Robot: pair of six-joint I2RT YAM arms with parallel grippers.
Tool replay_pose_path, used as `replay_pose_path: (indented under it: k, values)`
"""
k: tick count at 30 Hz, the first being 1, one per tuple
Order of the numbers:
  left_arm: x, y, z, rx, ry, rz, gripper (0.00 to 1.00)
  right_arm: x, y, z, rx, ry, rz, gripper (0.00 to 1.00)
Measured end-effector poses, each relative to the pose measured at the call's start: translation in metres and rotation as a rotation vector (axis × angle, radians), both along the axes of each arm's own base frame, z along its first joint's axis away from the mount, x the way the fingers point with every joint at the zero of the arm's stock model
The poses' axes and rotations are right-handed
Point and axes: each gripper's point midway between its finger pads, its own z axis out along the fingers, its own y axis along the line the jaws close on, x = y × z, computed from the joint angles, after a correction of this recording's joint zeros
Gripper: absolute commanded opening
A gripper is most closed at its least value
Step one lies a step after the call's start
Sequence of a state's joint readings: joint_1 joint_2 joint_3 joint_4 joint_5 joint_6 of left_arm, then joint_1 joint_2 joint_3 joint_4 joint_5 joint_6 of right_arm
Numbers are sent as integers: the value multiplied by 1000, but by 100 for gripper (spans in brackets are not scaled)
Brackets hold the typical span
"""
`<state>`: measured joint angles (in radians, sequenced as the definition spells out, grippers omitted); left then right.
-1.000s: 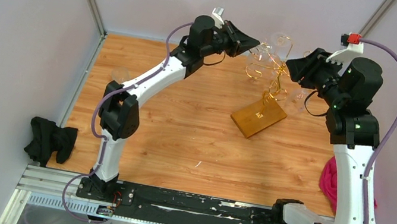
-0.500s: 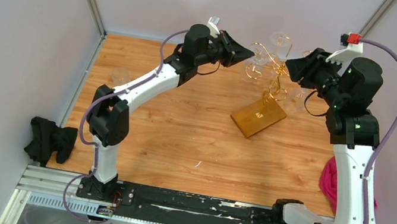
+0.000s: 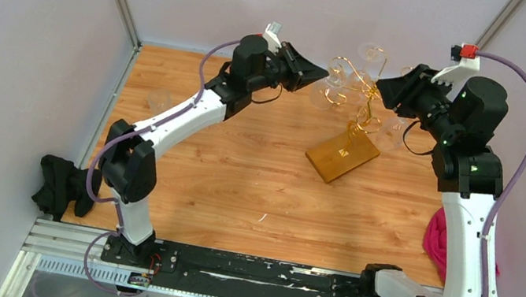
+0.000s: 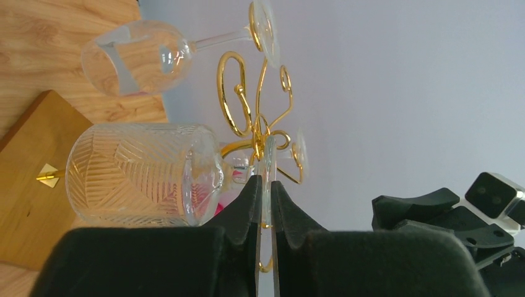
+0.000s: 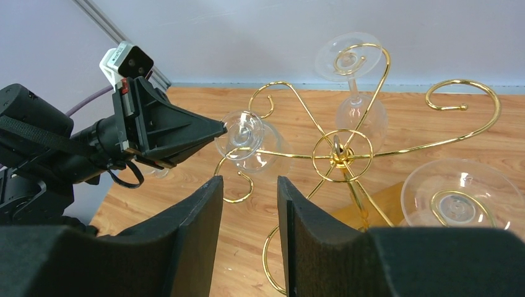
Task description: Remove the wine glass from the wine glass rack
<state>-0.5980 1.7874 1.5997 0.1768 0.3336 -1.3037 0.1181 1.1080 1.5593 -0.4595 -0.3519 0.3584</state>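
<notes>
Wine glass rack (image 5: 342, 151): left gripper (image 4: 264, 184) left of it, clamped on wine glass (image 4: 142, 173) foot. Right gripper (image 5: 247, 185) right of it, part-open, empty.

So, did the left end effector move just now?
Yes. In the top view the left end effector slid left, away from the wine glass rack, whose base stayed put. It pinches the foot of a wine glass.

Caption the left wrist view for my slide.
Left tool pinches the foot of an etched clear wine glass by the gold wire rack.
</notes>
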Motion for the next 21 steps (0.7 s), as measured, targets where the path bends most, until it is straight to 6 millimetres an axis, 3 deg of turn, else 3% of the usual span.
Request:
replay_pose_path:
  k: [9,17,21]
  values:
    - [-8,22,1,21,-14,40,0,0,5,-5,18,15,21,41]
    - [-6,69,14,31,-52,139,0,3,10,-10,33,28,52,41]
    - [-12,87,31,23,-87,168,0,8,19,-12,53,41,97,45]
